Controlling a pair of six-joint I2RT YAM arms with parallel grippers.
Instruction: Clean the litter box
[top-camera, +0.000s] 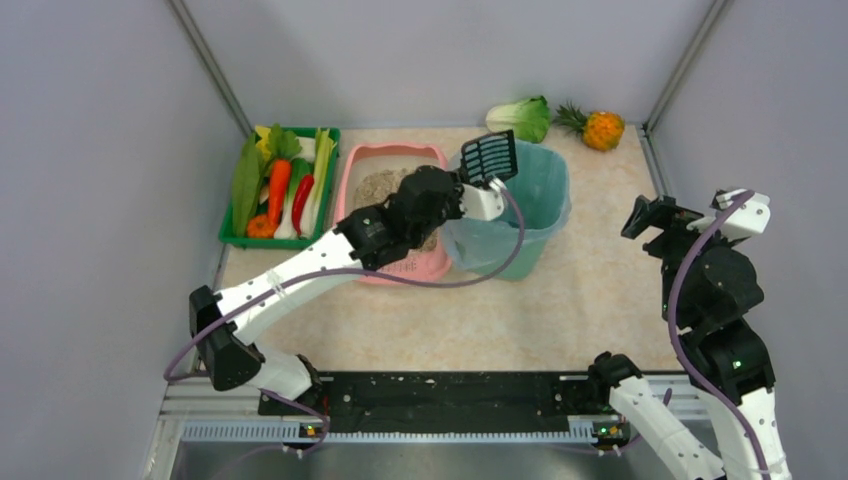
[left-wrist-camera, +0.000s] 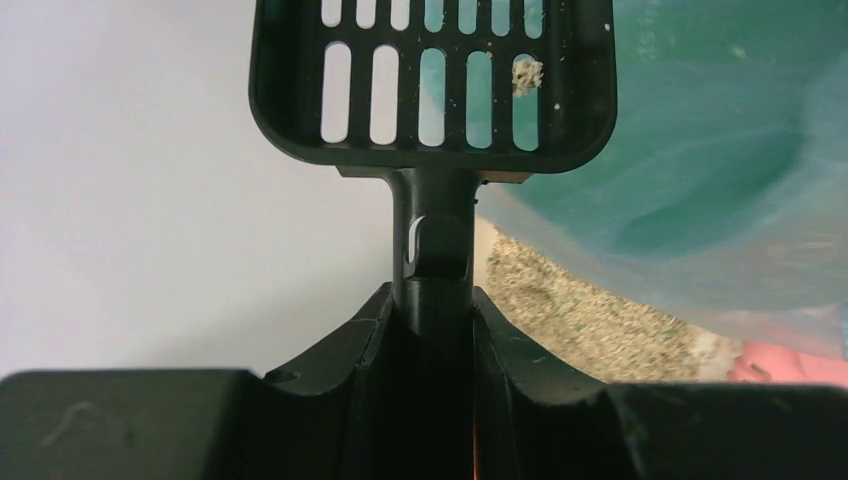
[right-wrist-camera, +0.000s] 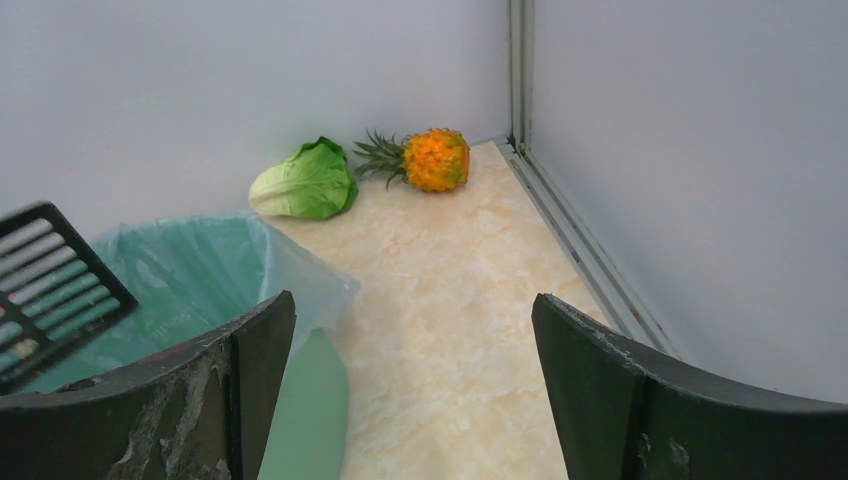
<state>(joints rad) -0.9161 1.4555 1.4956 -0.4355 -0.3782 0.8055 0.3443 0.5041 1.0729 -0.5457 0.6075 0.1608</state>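
The pink litter box (top-camera: 395, 149) with grey-beige litter (left-wrist-camera: 580, 310) lies left of the teal bag-lined bin (top-camera: 540, 190). My left arm reaches across the box. Its left gripper (top-camera: 488, 188) is shut on the handle of a black slotted scoop (top-camera: 489, 157), and the scoop's head is held up over the bin's left rim. In the left wrist view the handle (left-wrist-camera: 440, 200) runs between the jaws and a small clump (left-wrist-camera: 527, 75) sticks in one slot. My right gripper (top-camera: 650, 215) hangs open at the right with nothing between its fingers (right-wrist-camera: 250, 350).
A green crate (top-camera: 232, 235) of vegetables stands left of the litter box. A lettuce (top-camera: 522, 118) and a pineapple (top-camera: 597, 128) lie at the back wall behind the bin. Grey walls close three sides.
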